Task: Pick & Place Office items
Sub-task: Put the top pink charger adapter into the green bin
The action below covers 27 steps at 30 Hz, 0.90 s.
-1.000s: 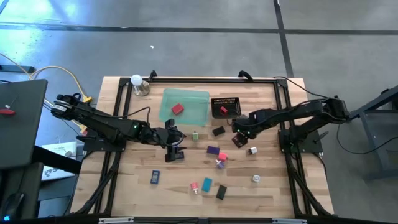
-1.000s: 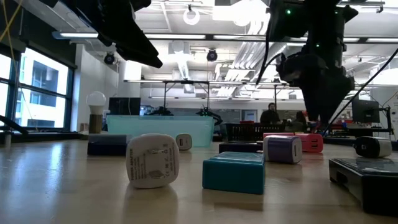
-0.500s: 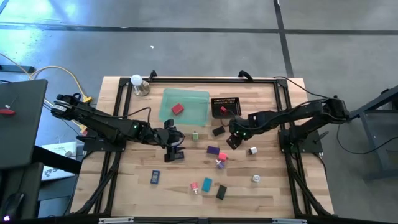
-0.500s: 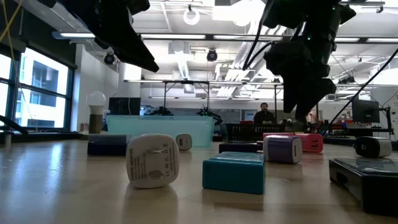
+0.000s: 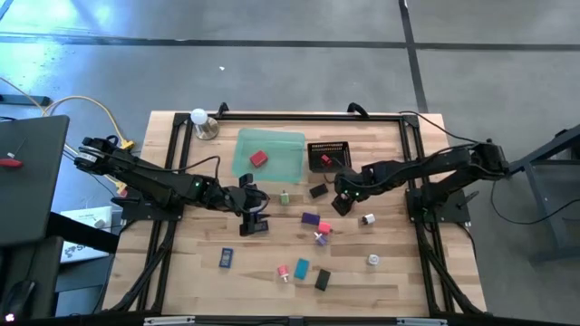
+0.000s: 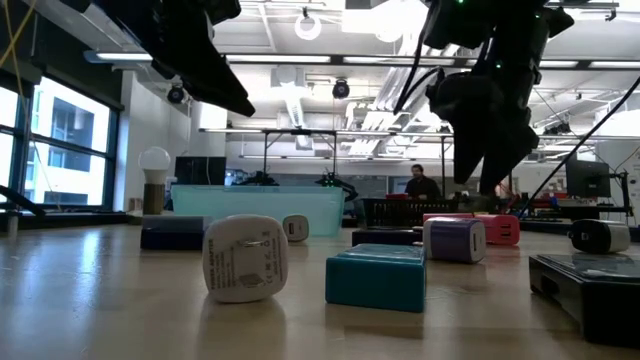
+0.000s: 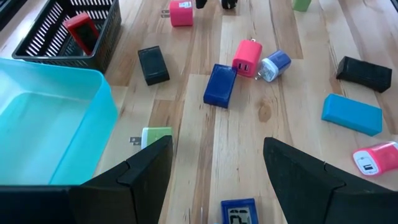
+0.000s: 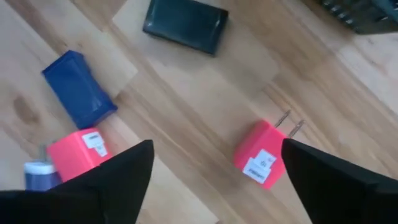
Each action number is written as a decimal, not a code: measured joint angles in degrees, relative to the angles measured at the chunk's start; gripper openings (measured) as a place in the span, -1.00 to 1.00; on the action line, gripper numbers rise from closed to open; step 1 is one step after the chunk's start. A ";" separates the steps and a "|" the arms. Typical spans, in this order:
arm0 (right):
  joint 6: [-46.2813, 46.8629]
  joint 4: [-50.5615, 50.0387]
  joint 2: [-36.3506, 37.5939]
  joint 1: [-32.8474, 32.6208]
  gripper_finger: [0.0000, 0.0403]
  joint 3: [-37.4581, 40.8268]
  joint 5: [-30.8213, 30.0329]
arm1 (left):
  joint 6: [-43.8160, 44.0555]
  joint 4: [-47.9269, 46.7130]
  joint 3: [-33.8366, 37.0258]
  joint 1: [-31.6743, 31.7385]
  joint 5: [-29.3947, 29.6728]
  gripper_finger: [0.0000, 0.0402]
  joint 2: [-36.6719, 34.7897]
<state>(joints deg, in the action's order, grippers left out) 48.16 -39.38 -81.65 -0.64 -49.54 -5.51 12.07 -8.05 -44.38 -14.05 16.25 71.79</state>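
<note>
Table [image 5: 181, 263] holds most of the work undone. Two receptacles sit toward twelve o'clock: green tray [image 5: 285, 163], with one red item [image 5: 258, 158] in it, and, just beside it toward three o'clock, black mesh basket [image 5: 317, 147], with one red item [image 5: 325, 160] inside. That makes two placed, as far as I can see.

Loose items on the wood, about a dozen: black block [image 5: 317, 191] just below the basket, green-and-white plug [image 5: 285, 196], dark blue block [image 8: 79, 96] and pink plug [image 8: 73, 154] near centre, a red plug [image 8: 263, 160] on bare wood, white piece [image 5: 368, 219] toward three o'clock, round white one [image 5: 372, 260] farther out, then teal block [image 5: 302, 268], black block [image 5: 322, 280], small pink-and-white piece [image 5: 283, 272] and blue item [image 5: 226, 258] toward six o'clock.

My right claw [image 8: 211, 180] hangs over the red plug, fingers spread wide on either side, gripping nothing (plug lies flat, prongs pointing away). My left claw [image 7: 214, 165] hovers near centre-left, fingers apart, empty, a blue item [image 7: 236, 211] below it.

Judgement: early stage; nearly everything left to sort.
</note>
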 joint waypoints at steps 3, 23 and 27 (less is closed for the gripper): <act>-0.22 -0.29 0.00 -0.38 0.79 0.00 1.10 | -0.02 -0.07 0.00 -0.01 0.00 0.22 0.00; 11.98 -7.87 -0.04 -0.48 0.74 0.00 1.28 | -0.02 -1.17 0.00 -0.01 0.00 0.22 0.00; 12.12 -8.02 -0.43 -0.33 0.74 0.00 0.71 | -0.02 -1.27 0.00 0.00 0.00 0.22 0.00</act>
<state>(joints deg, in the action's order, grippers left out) 60.28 -47.40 -82.08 -0.97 -49.54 -4.80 12.05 -9.32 -44.38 -14.04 16.25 71.79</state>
